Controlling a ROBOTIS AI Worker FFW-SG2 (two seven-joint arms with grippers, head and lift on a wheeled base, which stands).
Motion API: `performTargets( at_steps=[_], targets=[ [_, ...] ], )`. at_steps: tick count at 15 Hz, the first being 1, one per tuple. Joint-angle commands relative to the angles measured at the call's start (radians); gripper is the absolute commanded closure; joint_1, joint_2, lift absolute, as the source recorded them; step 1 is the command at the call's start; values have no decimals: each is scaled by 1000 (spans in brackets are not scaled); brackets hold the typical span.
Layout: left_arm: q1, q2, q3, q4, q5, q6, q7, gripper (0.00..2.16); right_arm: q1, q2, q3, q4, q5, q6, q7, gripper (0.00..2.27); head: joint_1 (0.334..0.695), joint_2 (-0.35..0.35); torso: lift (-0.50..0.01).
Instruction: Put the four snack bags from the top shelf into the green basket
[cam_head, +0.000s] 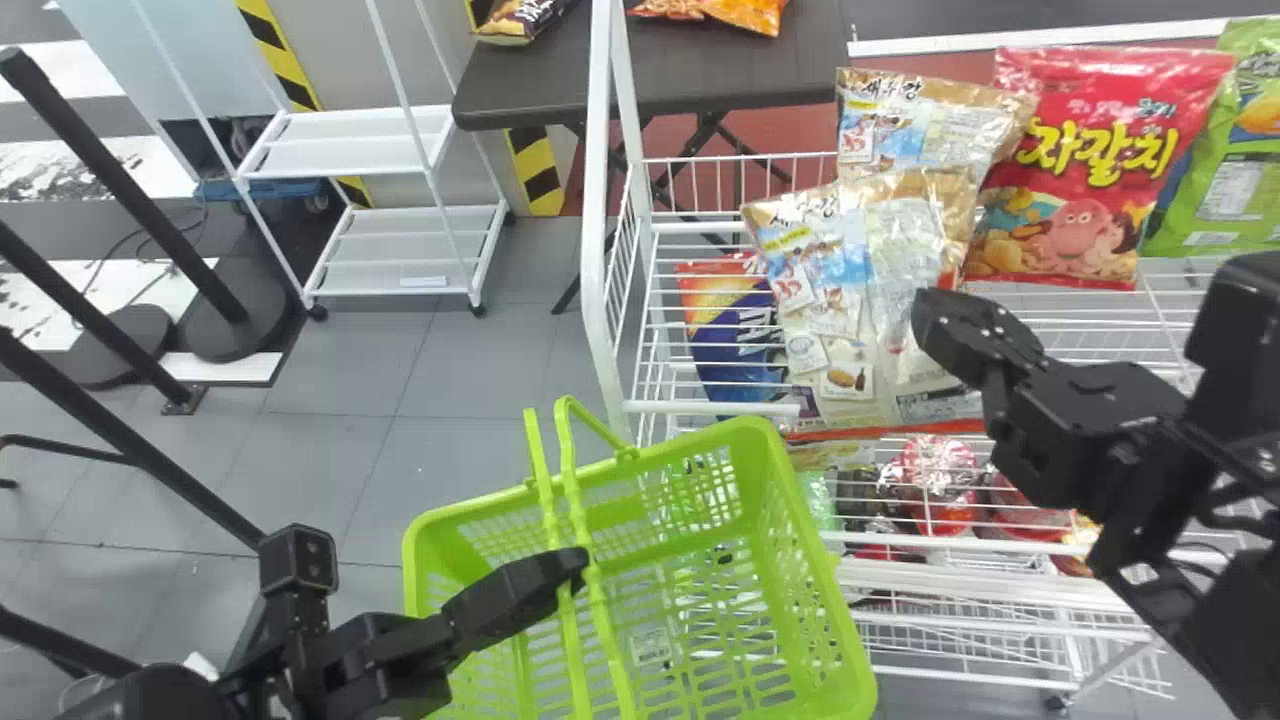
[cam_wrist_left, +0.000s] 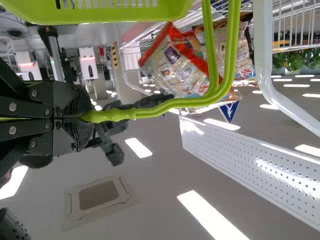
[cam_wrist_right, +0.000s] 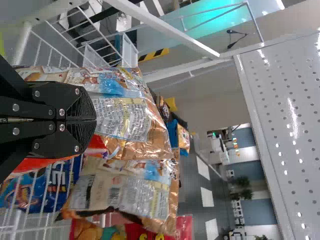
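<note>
In the head view my right gripper (cam_head: 935, 315) is at the front gold-topped snack bag (cam_head: 830, 290). The right wrist view shows my right gripper (cam_wrist_right: 95, 120) shut on that snack bag (cam_wrist_right: 127, 120), which spreads beyond the fingertips. A similar gold bag (cam_head: 925, 115), a red snack bag (cam_head: 1080, 170) and a green snack bag (cam_head: 1235, 140) rest on the top shelf (cam_head: 1060, 300). My left gripper (cam_head: 575, 570) is over the green basket (cam_head: 835, 600); in the left wrist view the left gripper (cam_wrist_left: 87, 117) is shut on the basket's handles (cam_wrist_left: 150, 111).
White posts and wire sides of the rack (cam_head: 598, 200) stand beside the basket. An orange and blue bag (cam_head: 730, 325) lies below the shelf wires, and red packages (cam_head: 935, 475) sit on a lower level. A dark table (cam_head: 700, 75) is behind.
</note>
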Motion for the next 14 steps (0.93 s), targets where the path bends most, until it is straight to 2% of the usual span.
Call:
performTargets(
  at_steps=[1,7,10,11,14],
  targets=[
    [-9,-3,-7,11,-29,-20,-11,2145,41,-17,-24,-98,-37,118,0,2246,695,138,0],
    [-20,-8,-19,26,-36,-26,-11,2145,75,-36,-12,-210,-95,357,3,2246,695,145,0],
    [-21,-8,-19,22,-33,-23,-11,2145,75,-40,91,-171,-72,418,2,2250,695,176,0],
    [-21,-8,-21,23,-33,-23,-11,2145,70,-40,123,-147,-71,418,0,2250,695,218,0],
    [-21,-9,-27,22,-33,-23,-11,2145,35,-43,230,-84,-41,421,-20,2250,695,283,0]
  ],
)
